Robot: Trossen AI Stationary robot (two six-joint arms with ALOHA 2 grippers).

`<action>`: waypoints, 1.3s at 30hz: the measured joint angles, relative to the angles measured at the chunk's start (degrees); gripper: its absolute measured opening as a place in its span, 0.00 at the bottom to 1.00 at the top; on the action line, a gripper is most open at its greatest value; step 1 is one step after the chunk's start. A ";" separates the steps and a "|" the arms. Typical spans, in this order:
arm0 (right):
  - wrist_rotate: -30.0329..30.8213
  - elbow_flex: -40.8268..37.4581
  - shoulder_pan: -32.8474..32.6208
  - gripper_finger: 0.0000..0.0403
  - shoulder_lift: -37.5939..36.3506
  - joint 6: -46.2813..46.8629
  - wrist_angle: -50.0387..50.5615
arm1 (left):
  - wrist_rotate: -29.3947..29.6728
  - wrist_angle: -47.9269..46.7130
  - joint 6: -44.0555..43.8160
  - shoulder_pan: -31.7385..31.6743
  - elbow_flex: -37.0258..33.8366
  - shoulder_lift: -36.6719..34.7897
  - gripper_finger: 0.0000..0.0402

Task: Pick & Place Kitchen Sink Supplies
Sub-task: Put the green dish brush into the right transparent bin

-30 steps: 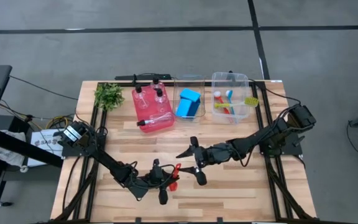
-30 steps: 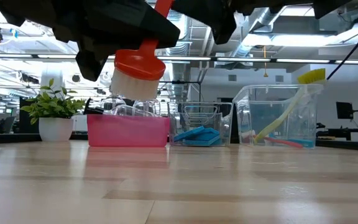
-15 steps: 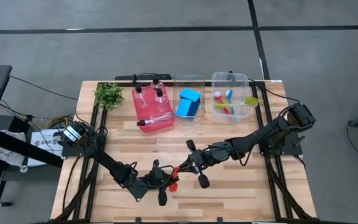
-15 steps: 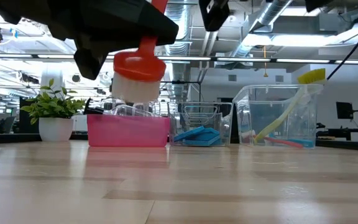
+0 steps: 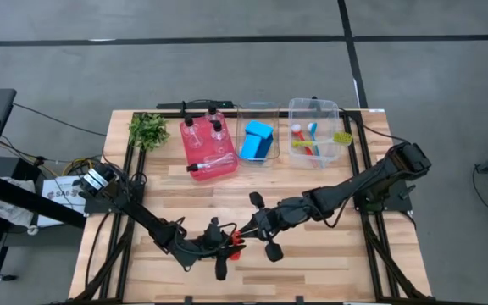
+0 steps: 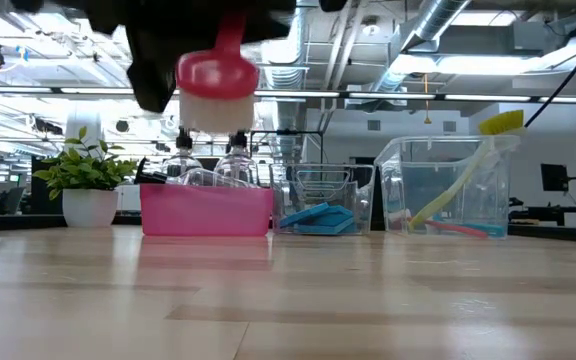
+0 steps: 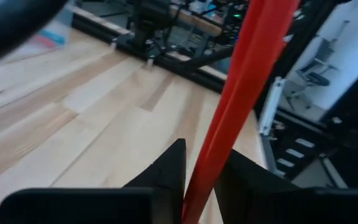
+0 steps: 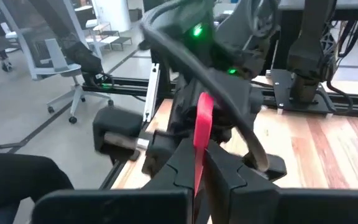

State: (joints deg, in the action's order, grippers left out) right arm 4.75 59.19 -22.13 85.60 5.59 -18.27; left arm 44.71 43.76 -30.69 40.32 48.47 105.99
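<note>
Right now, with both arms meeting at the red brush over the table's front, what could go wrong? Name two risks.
1. Both the left end effector and the right end effector pinch the red brush; pulling apart could bend its thin handle.
2. The brush hangs above the table; if both let go, it would likely fall.

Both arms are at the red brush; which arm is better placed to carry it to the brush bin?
Right. Its gripper is shut on the red brush, and the brush bin is on its side of the table.

Plant (image 5: 147, 130): leafy green, upper left of table (image 5: 329, 263).
Red bin (image 5: 208, 146): right of plant.
Clear bins (image 5: 315, 131): upper right.
</note>
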 joint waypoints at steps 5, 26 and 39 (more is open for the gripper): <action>-0.01 1.99 -0.02 0.01 -0.07 1.43 5.11 | -2.61 -0.13 3.48 0.13 0.00 -4.42 0.18; 31.97 2.55 2.15 0.01 -25.18 -2.18 28.46 | 4.15 -13.98 6.14 4.43 -19.29 -34.49 0.18; 50.97 2.57 17.19 0.01 -39.98 3.37 51.05 | 6.73 -2.32 4.54 5.70 -31.56 -37.99 0.18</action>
State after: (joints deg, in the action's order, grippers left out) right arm 55.72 61.76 -4.94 45.63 8.96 32.78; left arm 51.44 41.44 -26.15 46.02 16.91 68.01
